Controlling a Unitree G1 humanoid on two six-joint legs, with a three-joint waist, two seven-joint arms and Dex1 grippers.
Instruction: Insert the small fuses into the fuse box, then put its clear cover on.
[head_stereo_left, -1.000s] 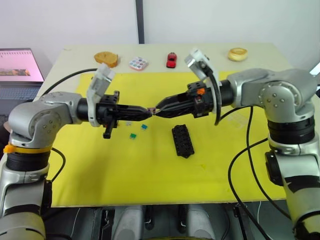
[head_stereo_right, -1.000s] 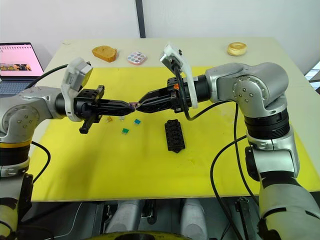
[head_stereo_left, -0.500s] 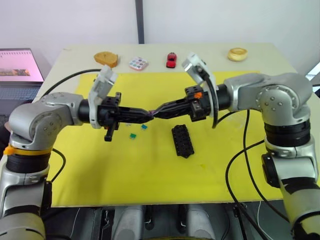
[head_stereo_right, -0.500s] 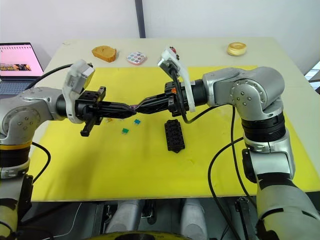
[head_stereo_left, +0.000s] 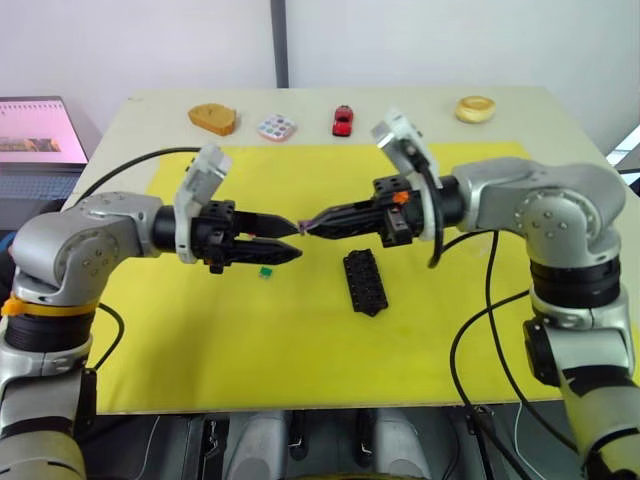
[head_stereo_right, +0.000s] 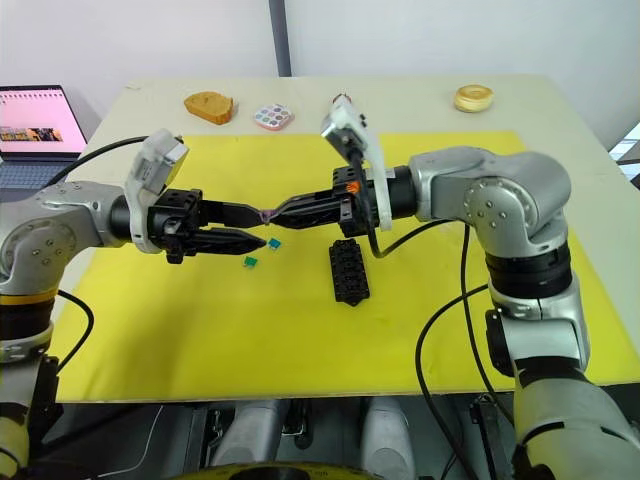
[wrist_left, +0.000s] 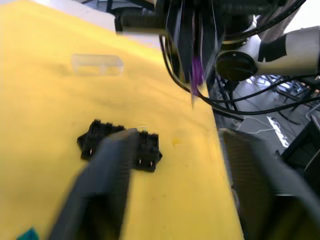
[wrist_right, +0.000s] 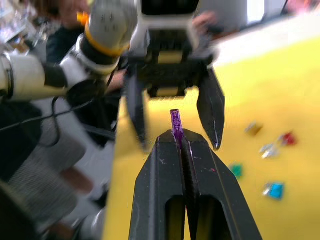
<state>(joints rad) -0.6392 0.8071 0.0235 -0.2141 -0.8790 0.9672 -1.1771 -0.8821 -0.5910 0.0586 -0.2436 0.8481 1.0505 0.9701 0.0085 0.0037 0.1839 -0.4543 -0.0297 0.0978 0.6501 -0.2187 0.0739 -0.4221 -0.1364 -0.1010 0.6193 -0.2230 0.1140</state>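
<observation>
Now that the left tool (head_stereo_left: 285, 238) has let go, its fingers standing apart on either side of the purple fuse (wrist_right: 175, 121), the handover looks finished: half a second ago both tools met tip to tip around that fuse, and a second ago the same. The right tool (head_stereo_left: 318, 222) is clamped on the fuse, fingers pressed together with the purple blade sticking out of their tips, held in the air above the yellow mat (head_stereo_left: 300, 340).

The fuse box (head_stereo_left: 365, 282) lies on the mat just below and a little toward the robot from the right tool, its slots facing up; none of them can be seen to hold a fuse. The clear cover (wrist_left: 97, 64) rests on the mat beyond the box, well apart from it. Other fuses remain loose on the mat under the left tool, among them a green fuse (head_stereo_right: 250, 262) and a teal fuse (head_stereo_right: 274, 243); in the right wrist view a red fuse (wrist_right: 287, 138) and an orange fuse (wrist_right: 253, 128) lie near them.

I judge the task to be early. The next move is probably for the right tool to carry the purple fuse down to the box and press it into a slot, which calls for keeping the blade square to the slot
</observation>
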